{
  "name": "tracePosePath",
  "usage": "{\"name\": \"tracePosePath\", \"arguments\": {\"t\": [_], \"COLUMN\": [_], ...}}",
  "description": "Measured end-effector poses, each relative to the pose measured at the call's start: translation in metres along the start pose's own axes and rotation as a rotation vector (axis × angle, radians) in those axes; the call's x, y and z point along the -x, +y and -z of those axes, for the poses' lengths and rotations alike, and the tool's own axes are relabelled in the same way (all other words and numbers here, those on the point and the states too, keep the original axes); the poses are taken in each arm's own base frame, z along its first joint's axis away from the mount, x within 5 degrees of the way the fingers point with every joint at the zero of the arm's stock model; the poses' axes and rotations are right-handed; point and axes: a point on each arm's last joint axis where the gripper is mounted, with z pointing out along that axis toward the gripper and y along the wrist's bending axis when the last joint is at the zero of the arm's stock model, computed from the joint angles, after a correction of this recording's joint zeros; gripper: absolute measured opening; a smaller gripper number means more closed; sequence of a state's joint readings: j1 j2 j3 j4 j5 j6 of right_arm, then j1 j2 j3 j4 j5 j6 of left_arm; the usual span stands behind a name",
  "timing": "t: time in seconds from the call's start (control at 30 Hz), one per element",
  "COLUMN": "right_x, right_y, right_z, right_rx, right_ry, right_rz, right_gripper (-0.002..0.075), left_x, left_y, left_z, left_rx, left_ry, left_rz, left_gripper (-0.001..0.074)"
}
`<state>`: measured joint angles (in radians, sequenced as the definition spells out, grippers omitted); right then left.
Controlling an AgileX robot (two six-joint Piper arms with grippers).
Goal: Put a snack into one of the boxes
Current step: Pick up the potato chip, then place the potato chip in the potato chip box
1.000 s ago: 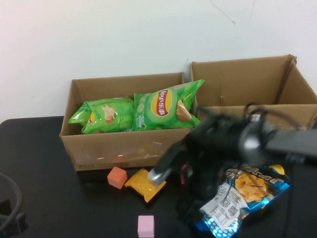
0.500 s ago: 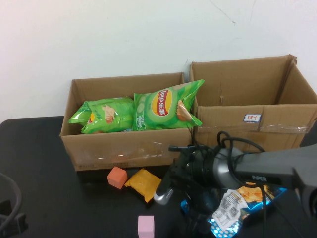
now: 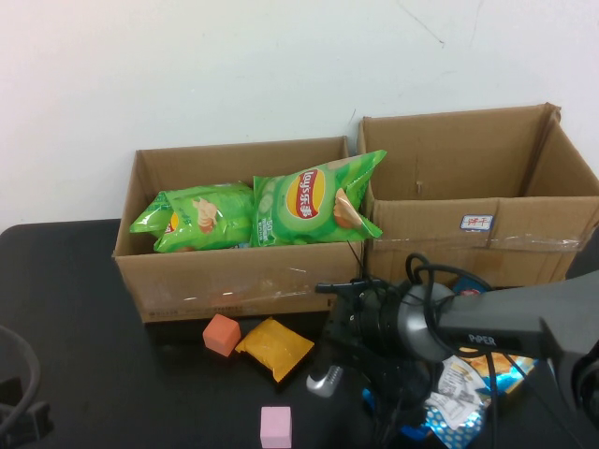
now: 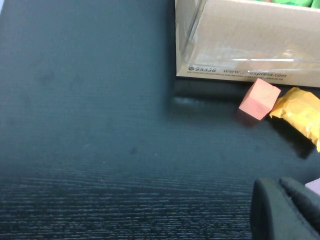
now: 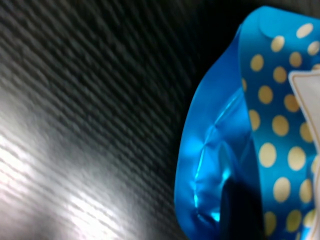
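Observation:
A blue snack bag (image 3: 496, 367) with yellow dots lies on the black table in front of the right box (image 3: 487, 224); it fills the right part of the right wrist view (image 5: 260, 125). My right gripper (image 3: 412, 412) is down at the bag's near left edge and looks open, with one dark finger (image 5: 241, 212) on the foil. The left box (image 3: 234, 281) holds two green chip bags (image 3: 314, 198). My left gripper (image 4: 292, 210) is shut and empty, high over the table at the near left (image 3: 17, 416).
A yellow packet (image 3: 274, 346), an orange cube (image 3: 222, 334) and a pink cube (image 3: 275, 426) lie in front of the left box. The left wrist view shows the box corner (image 4: 240, 45), the orange cube (image 4: 259, 98) and the yellow packet (image 4: 300, 112).
My right arm has come down and toward the near edge onto the blue bag, now hiding most of it. The left arm has not moved.

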<state>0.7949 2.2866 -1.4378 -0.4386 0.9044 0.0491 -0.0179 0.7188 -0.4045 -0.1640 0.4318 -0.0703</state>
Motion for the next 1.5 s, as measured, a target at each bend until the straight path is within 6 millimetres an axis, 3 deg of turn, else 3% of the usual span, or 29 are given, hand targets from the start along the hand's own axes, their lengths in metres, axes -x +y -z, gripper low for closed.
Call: {"name": "tracePosePath", "arguments": {"t": [0.17, 0.27, 0.63, 0.8, 1.03, 1.13, 1.27, 1.5], "right_x": [-0.006, -0.01, -0.042, -0.06, -0.052, -0.04, -0.017, 0.038], "right_y": [-0.002, -0.006, -0.03, -0.035, -0.049, -0.055, -0.057, -0.05], "right_z": [0.005, 0.023, 0.135, 0.187, 0.252, 0.262, 0.257, 0.211], "right_rx": [-0.004, -0.002, 0.079, 0.161, 0.156, 0.116, 0.072, 0.015], "right_ry": [0.057, 0.037, -0.231, -0.426, -0.832, -0.982, -1.112, -1.244], "right_rz": [-0.008, -0.064, -0.278, -0.283, -0.183, -0.186, -0.178, -0.155], "right_gripper": [0.0258, 0.0241, 0.024, 0.0239, 0.0238, 0.0238, 0.0238, 0.0238], "left_x": [0.0, 0.0, 0.0, 0.0, 0.0, 0.001, 0.001, 0.001], "left_y": [0.0, 0.0, 0.0, 0.0, 0.0, 0.0, 0.0, -0.001], "left_z": [0.0, 0.0, 0.0, 0.0, 0.0, 0.0, 0.0, 0.0], "left_rx": [0.0, 0.0, 0.0, 0.0, -0.004, -0.005, -0.005, -0.007], "left_ry": [0.0, 0.0, 0.0, 0.0, -0.002, -0.008, -0.008, -0.009], "left_rz": [0.0, 0.0, 0.0, 0.0, 0.008, 0.008, 0.01, 0.013], "left_gripper": [-0.0002, -0.0002, -0.0002, -0.0002, -0.0002, -0.0002, -0.0002, -0.0002]}}
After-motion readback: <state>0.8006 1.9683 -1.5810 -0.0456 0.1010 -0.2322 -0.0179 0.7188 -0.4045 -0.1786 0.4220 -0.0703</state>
